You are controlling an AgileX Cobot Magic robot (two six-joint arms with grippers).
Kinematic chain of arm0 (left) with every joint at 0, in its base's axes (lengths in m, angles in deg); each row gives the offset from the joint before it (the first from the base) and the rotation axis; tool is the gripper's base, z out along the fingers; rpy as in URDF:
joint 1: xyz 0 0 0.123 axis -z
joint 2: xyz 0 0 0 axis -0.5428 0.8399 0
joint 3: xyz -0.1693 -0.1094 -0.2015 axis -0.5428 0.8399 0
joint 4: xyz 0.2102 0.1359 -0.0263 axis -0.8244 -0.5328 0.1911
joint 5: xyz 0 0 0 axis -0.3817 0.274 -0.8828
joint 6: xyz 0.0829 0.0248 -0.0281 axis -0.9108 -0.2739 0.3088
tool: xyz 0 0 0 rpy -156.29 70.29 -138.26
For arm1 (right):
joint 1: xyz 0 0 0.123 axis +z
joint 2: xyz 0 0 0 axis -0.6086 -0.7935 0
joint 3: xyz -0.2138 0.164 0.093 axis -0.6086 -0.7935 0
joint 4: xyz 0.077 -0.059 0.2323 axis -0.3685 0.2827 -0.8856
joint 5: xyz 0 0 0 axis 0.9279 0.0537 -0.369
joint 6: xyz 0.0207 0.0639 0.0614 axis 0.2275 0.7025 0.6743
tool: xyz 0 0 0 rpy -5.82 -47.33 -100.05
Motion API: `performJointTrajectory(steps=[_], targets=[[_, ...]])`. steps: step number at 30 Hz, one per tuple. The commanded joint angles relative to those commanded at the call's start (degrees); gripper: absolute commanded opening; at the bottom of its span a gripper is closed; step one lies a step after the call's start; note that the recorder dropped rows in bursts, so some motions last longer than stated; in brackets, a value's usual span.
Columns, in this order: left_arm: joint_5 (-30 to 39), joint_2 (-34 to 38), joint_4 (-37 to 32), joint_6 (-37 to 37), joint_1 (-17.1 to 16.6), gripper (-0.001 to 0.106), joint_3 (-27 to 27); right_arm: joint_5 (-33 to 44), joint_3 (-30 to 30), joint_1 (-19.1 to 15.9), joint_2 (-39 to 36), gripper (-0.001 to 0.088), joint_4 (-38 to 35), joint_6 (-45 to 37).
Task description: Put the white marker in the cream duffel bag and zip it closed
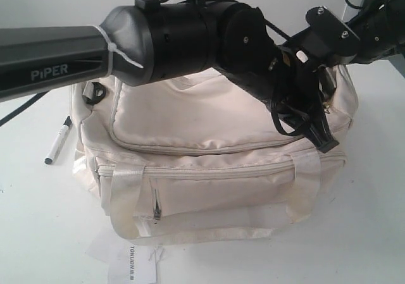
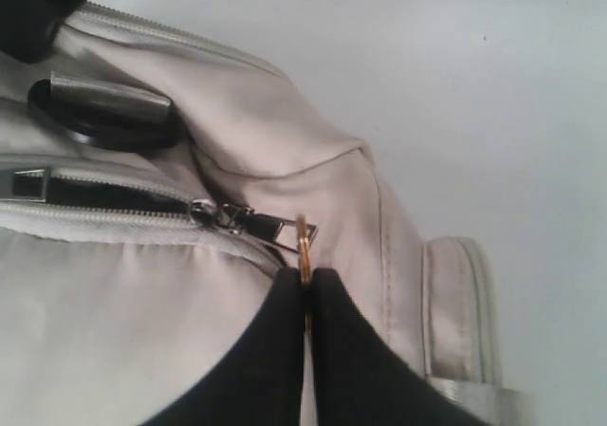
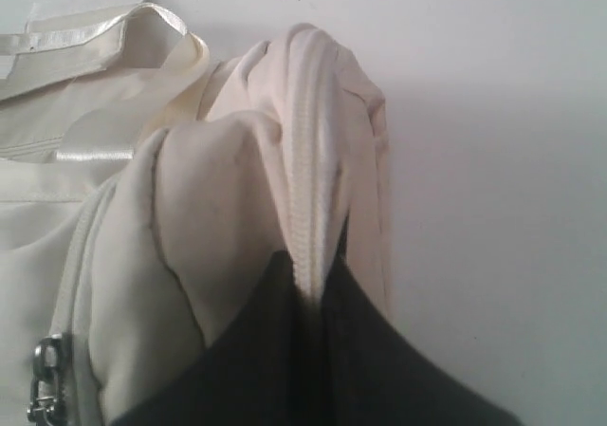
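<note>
Exterior and wrist views. My left claw is clenched on the gold ring of the zip pull at one end of the cream duffel bag. A dark gap shows in the zip just behind the slider. My right claw is clenched on a raised fold of the bag's fabric along a zip seam, at the same end. The white marker lies on the desk, outside the bag and just beside its opposite end, black cap pointing away from the camera. A paper tag lies in front of the bag.
</note>
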Motion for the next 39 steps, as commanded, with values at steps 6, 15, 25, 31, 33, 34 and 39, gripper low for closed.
performJointTrajectory(steps=[6, 15, 25, 31, 33, 34, 39], targets=[[0.6, -0.1, -0.7, 0.0, 0.2, 0.000, 0.0, 0.3, 0.0, 0.0, 0.0, 0.0000, 0.0, 0.0], [3.5, -1.6, -0.7, 0.0, 0.2, 0.000, 0.0, 0.4, 0.0, 0.0, 0.0, 0.0000, 0.0, 0.0], [6.3, -2.2, -0.7, 0.0, 0.2, 0.000, 0.0, 0.9, 0.0, -0.1, 0.0, 0.0000, 0.1, 0.0], [6.0, -2.6, -1.0, 0.0, 0.2, 0.000, 0.0, 1.4, 0.0, -0.1, 0.0, 0.0000, 0.2, 0.0], [5.0, -2.8, -1.6, 0.0, 0.2, 0.000, 0.0, 1.4, 0.0, -0.1, 0.0, 0.0000, 0.2, 0.0], [5.0, -2.9, -2.1, 0.0, 0.2, 0.000, 0.0, 1.4, 0.0, -0.1, 0.0, 0.0000, 0.2, 0.0], [5.3, -4.7, -4.3, 0.1, 0.2, 0.000, 0.0, 1.6, 0.0, -0.1, 0.0, 0.0000, 0.2, 0.0]])
